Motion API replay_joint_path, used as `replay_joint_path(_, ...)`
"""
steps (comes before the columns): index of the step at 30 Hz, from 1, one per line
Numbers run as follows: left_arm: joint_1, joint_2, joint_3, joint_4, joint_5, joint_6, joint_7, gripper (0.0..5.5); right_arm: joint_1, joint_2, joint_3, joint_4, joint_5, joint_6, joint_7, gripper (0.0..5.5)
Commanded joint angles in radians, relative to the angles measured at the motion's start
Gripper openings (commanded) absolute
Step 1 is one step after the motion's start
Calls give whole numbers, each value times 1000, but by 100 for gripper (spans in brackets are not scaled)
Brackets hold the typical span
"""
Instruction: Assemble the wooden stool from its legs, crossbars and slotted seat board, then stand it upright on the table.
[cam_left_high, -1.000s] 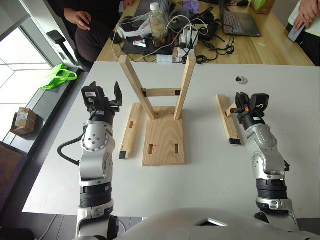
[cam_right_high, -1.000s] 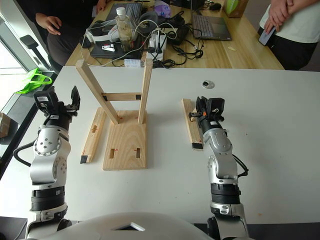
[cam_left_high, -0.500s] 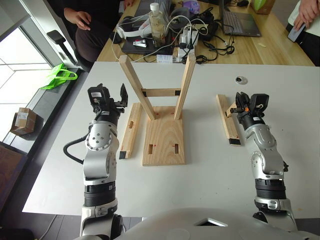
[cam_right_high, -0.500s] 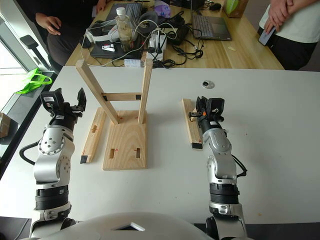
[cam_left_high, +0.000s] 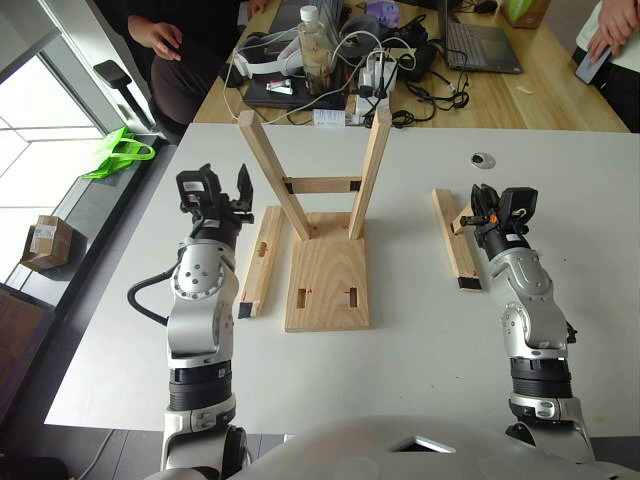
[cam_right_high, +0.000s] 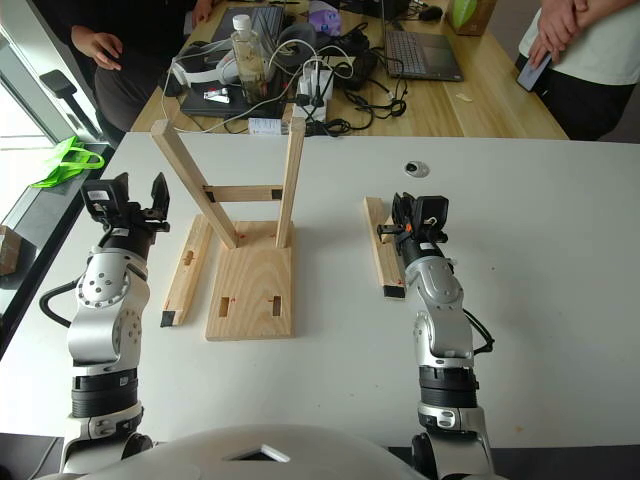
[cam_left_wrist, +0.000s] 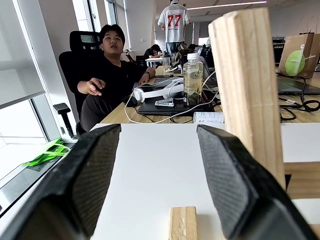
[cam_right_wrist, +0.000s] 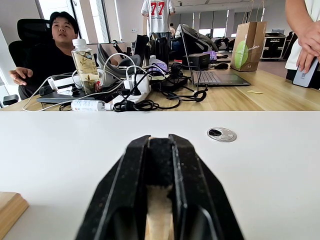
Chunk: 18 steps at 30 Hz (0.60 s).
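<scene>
Left gripper (cam_left_high: 229, 190): fingers spread, empty, beside loose leg (cam_left_high: 259, 262) near table (cam_left_high: 420, 355) left edge | Right gripper (cam_left_high: 481, 208): clamped on crossbar (cam_left_high: 463, 221)

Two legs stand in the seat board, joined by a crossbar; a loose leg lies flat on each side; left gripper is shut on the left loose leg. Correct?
Not quite. The left gripper is open, its fingers spread apart near the end of the left loose leg and gripping nothing, as the left wrist view shows. The rest holds.
</scene>
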Motion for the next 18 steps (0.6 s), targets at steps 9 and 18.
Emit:
replay_joint_path(9, -70, 46, 73, -5, 22, 73, 26, 283, 17, -15, 46, 25, -68, 31, 9, 37)
replay_joint_path(18, -151, 67, 104, -51, -7, 134, 22, 283, -31, -18, 22, 22, -66, 24, 2, 37)
